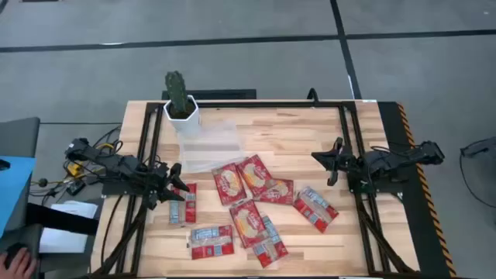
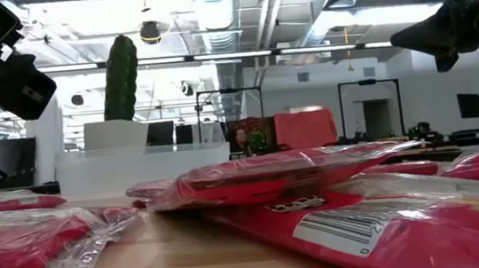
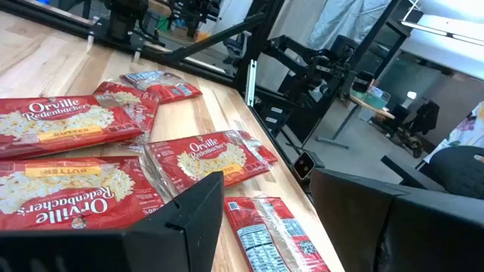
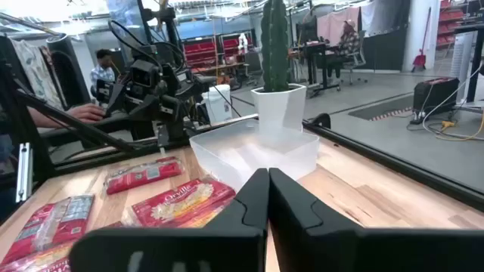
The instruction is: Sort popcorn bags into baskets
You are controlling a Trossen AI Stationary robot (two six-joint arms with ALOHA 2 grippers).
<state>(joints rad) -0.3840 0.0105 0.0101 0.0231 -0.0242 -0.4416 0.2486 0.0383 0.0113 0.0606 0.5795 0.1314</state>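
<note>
popcorn bags [image 1: 248,203] lay scattered across the middle of the wooden counter [image 1: 310,132], none inside the clear tray [image 1: 208,145] beside the cactus pot [image 1: 181,108]. left gripper [image 1: 177,188] hovered at the leftmost bag [image 1: 184,204], jaws apart and empty. right gripper [image 1: 329,161] waited near the counter's right edge, jaws closed, empty.

Bright overhead light (near bags [image 2: 383,226] blurred).

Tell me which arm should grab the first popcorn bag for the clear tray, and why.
Left. The left tool hovers open right beside a popcorn bag and near the clear tray. The right tool, fingers together, waits at the table's right side, farther from the bags and the tray.
</note>
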